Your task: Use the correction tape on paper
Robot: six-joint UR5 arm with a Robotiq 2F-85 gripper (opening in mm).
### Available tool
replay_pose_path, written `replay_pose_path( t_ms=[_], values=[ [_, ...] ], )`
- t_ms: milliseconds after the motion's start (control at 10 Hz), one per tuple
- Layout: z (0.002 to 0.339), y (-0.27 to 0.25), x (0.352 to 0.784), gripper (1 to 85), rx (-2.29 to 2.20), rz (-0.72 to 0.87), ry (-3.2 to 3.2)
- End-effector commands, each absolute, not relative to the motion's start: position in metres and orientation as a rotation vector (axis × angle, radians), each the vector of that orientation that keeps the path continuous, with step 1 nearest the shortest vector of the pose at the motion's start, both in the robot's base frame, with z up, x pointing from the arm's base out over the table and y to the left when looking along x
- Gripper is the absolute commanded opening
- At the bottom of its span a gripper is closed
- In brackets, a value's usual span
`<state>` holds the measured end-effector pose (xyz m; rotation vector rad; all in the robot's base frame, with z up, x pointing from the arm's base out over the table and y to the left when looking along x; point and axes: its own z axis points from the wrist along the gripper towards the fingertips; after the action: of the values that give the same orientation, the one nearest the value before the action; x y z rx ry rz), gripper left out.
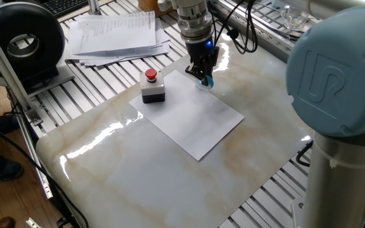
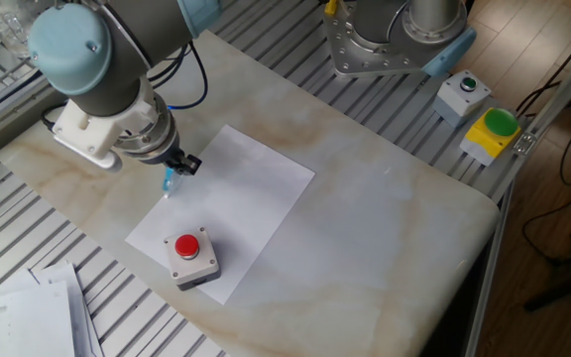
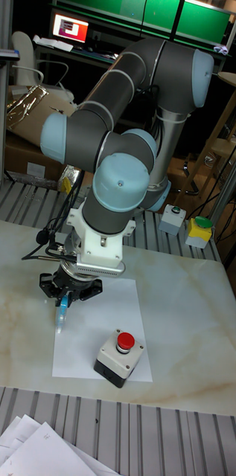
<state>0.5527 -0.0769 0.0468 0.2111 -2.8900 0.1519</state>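
Correction tape pinched in the jaws, its tip down at the edge of the paper

The gripper (image 1: pixel 203 71) holds the correction tape (image 2: pixel 170 181) pinched between its jaws, tip down at the long edge of the paper (image 1: pixel 195 117) on the desk (image 2: pixel 385 218), near the button box (image 3: pixel 120 358). I judge the dispenser light, stiff and smooth, so it is best held on its flat sides; the sheet is thin and may slide. The UR mark shows on the arm's blue cap (image 1: pixel 331 76); the printed pages (image 1: pixel 116 31) are too small to read.

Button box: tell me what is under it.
The button box sits on a corner of the paper, which lies on the table. The paper beneath it is covered, so nothing more shows.
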Motion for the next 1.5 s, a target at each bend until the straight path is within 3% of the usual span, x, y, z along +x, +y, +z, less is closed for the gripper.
replay_pose_path(
  t_ms=[0, 1400],
  values=[
    [0.0484, -0.0723, 0.5565, 1.7, 0.205, 0.138, -2.898],
    [0.0417, -0.0744, 0.5539, 1.7, 0.231, 0.119, -2.895]
  ],
)
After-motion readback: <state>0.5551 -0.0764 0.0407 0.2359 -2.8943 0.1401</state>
